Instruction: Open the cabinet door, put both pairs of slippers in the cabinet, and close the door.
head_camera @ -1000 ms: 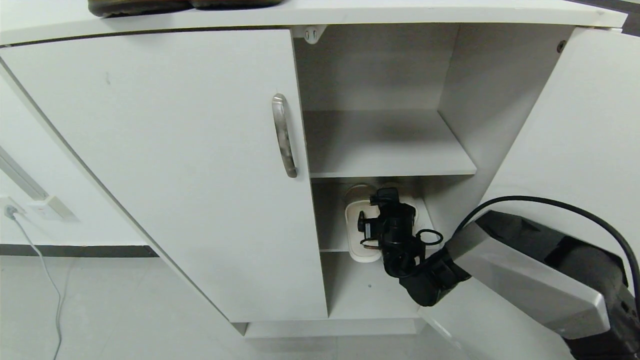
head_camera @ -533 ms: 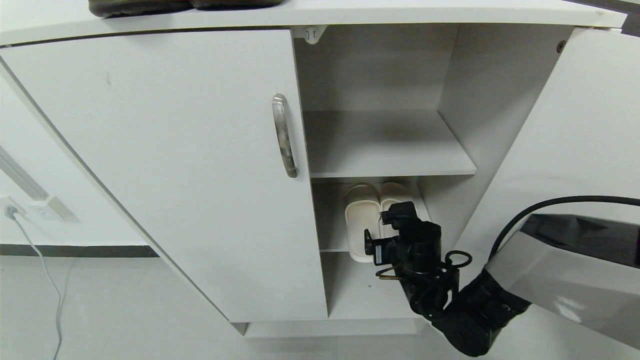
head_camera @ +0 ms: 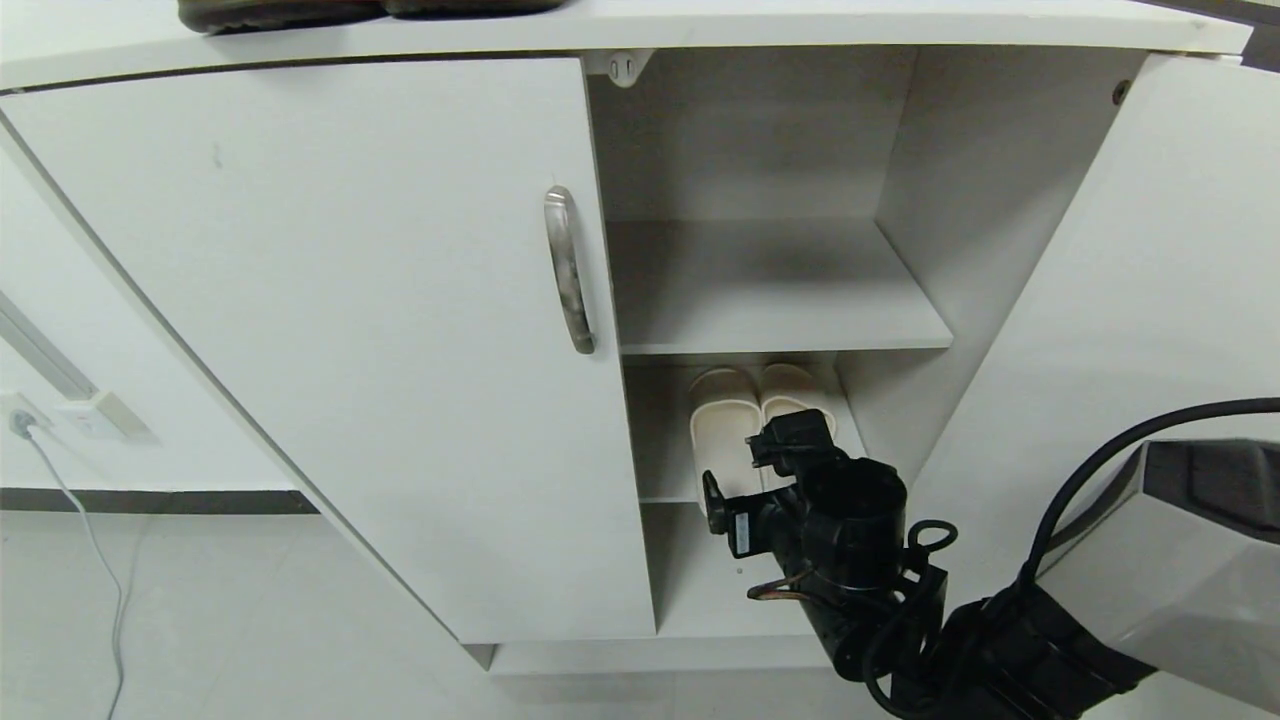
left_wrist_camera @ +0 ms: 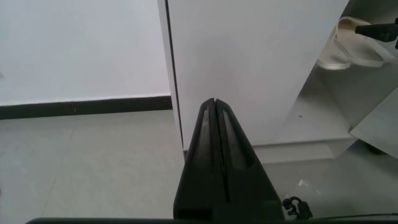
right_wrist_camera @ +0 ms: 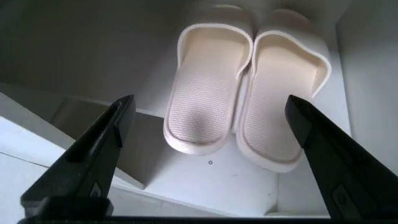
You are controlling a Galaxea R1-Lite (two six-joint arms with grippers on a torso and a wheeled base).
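Head view, a white cabinet [head_camera: 960, 180]: its right door [head_camera: 1130, 280] hangs open at 3 o'clock, while the left door [head_camera: 330, 330] at 9 o'clock is closed, its metal handle [head_camera: 568, 270] upright beside the opening. A pair of cream slippers [head_camera: 740, 420] sits inside, just off centre toward 4 o'clock, on the middle shelf [head_camera: 660, 440] under the bare upper shelf [head_camera: 780, 300]. The two lie side by side and touching, toes to the back wall, heels past the shelf's front edge. A second, dark pair of slippers [head_camera: 300, 10] rests on the cabinet top at 11 o'clock.

From the right wrist, the right gripper [right_wrist_camera: 209, 104] is seen released and empty, its black fingers [right_wrist_camera: 93, 149] spread wide on either side of the cream pair without touching it. In the head view the arm enters from 5 o'clock, in front of the open compartment.

From the left wrist, the left gripper [left_wrist_camera: 214, 102] is clenched on nothing, fingers pressed together, low over the grey floor [left_wrist_camera: 93, 162] outside the closed door. A wall socket [head_camera: 20, 425] with a cable sits at 8 o'clock.
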